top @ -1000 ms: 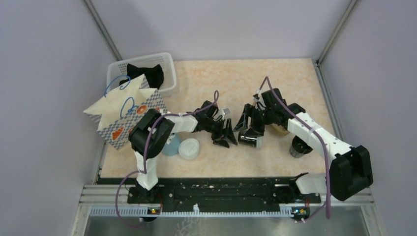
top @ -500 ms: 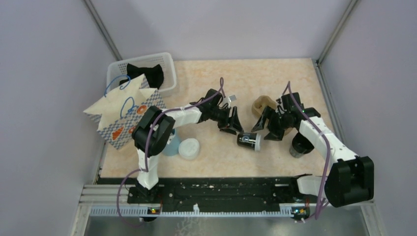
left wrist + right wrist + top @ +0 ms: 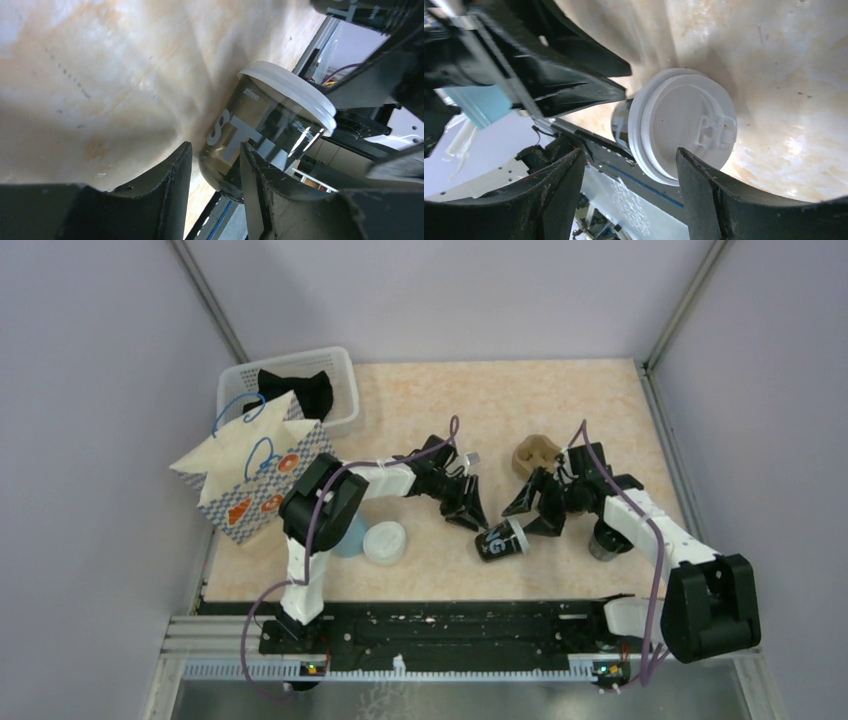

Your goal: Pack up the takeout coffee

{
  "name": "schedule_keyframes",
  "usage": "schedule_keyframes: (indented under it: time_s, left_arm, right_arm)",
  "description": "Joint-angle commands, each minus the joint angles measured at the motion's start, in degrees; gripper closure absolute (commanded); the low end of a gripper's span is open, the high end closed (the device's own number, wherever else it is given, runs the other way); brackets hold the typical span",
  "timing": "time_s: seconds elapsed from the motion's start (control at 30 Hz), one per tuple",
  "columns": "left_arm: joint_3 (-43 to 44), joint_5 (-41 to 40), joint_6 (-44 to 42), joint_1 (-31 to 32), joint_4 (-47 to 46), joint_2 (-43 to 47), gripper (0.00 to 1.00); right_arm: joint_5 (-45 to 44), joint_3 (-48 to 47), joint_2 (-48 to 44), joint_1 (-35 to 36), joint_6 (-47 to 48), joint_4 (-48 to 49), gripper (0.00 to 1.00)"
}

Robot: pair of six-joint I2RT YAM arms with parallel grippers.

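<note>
The takeout coffee (image 3: 499,541) lies on its side near the table's front edge, a dark cup with white lettering (image 3: 260,125). Its greyish-white lid (image 3: 518,535) points toward the right arm. My left gripper (image 3: 476,519) is at the cup's base end. In the left wrist view its jaws (image 3: 215,146) stand open, with the base in the gap and daylight on one side. My right gripper (image 3: 532,515) is open and spread wide just short of the lid (image 3: 684,122), which faces its camera; the right gripper (image 3: 630,151) holds nothing.
A patterned paper bag with blue handles (image 3: 255,475) stands at the left, a white basket (image 3: 338,368) behind it. A light blue cup (image 3: 350,537) and a loose white lid (image 3: 385,543) lie near the left arm. A brown object (image 3: 535,452) and a black cup (image 3: 605,540) are near the right arm.
The right gripper stayed open and moved right and down. The cup now lies nearer the front edge, turned. The left gripper shifted a little by its base and its jaws narrowed.
</note>
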State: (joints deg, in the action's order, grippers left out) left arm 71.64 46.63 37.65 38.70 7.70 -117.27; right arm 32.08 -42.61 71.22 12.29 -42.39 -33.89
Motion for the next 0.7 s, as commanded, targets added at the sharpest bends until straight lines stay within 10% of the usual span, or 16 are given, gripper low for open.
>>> schedule_keyframes:
  time_s: [0.0, 0.43, 0.67]
  left_arm:
    - [-3.16, 0.72, -0.80, 0.24, -1.68, 1.77, 0.54]
    - [-6.43, -3.93, -4.55, 1.07, 12.43, 14.78, 0.10]
    - [-13.59, 4.43, 1.45, 11.70, 1.04, 17.49, 0.17]
  right_arm:
    - [2.21, -2.13, -3.31, 1.54, -3.32, 3.94, 0.33]
    - [-5.91, -8.36, 1.54, 2.82, 12.25, -6.76, 0.23]
    - [-4.48, -7.38, 2.28, 2.34, 14.69, -8.92, 0.23]
